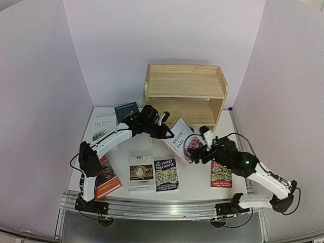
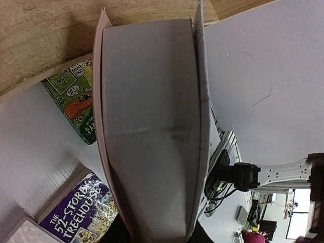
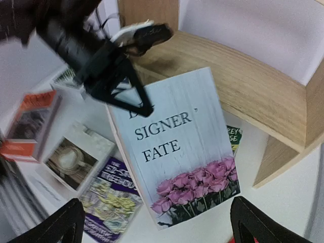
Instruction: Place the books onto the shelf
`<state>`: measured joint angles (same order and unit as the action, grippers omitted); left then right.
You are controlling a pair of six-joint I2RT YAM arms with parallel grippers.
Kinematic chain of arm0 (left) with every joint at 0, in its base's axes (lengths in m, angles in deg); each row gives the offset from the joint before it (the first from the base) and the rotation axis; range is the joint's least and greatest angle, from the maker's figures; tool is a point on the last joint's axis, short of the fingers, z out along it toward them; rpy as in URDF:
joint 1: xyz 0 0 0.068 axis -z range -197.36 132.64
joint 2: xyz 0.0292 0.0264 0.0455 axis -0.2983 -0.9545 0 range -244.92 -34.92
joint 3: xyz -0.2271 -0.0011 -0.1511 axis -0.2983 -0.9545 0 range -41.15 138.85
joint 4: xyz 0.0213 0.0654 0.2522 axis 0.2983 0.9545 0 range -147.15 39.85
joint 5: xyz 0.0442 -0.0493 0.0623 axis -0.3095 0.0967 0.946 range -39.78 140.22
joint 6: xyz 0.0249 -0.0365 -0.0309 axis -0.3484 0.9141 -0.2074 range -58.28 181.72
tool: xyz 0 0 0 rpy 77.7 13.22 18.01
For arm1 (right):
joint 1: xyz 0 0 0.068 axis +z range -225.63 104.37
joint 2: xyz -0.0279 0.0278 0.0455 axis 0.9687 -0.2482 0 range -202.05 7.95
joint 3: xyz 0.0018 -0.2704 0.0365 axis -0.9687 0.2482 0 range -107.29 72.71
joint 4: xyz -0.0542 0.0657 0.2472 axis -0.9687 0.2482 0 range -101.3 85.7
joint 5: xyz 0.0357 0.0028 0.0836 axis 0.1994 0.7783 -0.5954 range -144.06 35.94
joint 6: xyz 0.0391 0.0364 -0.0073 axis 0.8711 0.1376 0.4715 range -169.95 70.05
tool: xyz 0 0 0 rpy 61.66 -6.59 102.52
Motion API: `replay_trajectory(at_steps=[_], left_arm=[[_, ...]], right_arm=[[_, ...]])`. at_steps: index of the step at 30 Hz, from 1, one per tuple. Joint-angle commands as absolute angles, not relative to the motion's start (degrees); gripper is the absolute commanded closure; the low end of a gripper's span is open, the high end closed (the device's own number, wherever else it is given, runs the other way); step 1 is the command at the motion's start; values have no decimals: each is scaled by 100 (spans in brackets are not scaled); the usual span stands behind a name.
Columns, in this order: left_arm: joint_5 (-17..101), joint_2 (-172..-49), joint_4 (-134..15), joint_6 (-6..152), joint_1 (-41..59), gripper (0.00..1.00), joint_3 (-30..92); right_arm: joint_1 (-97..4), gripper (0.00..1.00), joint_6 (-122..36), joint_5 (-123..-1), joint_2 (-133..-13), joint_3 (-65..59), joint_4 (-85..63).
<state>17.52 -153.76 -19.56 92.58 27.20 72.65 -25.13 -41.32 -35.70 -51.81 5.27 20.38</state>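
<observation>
Left tool [image 1: 164,132] pinches the top edge of the white "Signer Fate" book [image 3: 172,147], which is held tilted over the bench [image 1: 197,178], just in front of the lower tier of the shelf [image 1: 185,83]. Right tool [image 1: 196,152] is spread wide at the book's near-right edge, with nothing between its fingers [image 3: 68,223]. Lying flat on the bench: 52-Storey Treehouse [image 1: 166,174] near centre, red Treehouse [image 1: 221,174] near right, orange book [image 1: 108,181] near left.

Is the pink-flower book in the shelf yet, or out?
Out. The book stands tilted in front of the lower tier of the shelf, jaws of the left arm shut on its top edge.
</observation>
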Motion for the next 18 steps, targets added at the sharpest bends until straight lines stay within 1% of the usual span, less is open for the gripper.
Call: replay_trajectory(at_steps=[1,3,5,9,12,15,17,18], left_arm=[[2469,-15255,-1865,10184,2676,77,7832],[2489,-15311,-1844,10342,2675,76,7894],[2493,-15347,-1831,10457,2674,76,7924],[2482,-15392,-1821,10541,2669,76,7957],[2424,-15410,-1831,10602,2647,76,7973],[2363,-15418,-1854,10653,2613,76,7972],[2345,-15415,-1851,10663,2602,76,7978],[2342,-15411,-1847,10668,2589,76,7972]], right_arm=[[-901,2,-5574,-951,-6326,534,1251],[-579,2,-6042,-588,-6752,606,550],[-474,2,-6376,-70,-7269,538,0],[-470,2,-6862,1067,-8259,267,-722],[-512,2,-7122,1647,-8718,221,-1288],[-623,2,-7187,2178,-9155,109,-1470],[-707,5,-7195,2507,-9320,64,-1546],[-746,9,-7187,2621,-9365,56,-1572]])
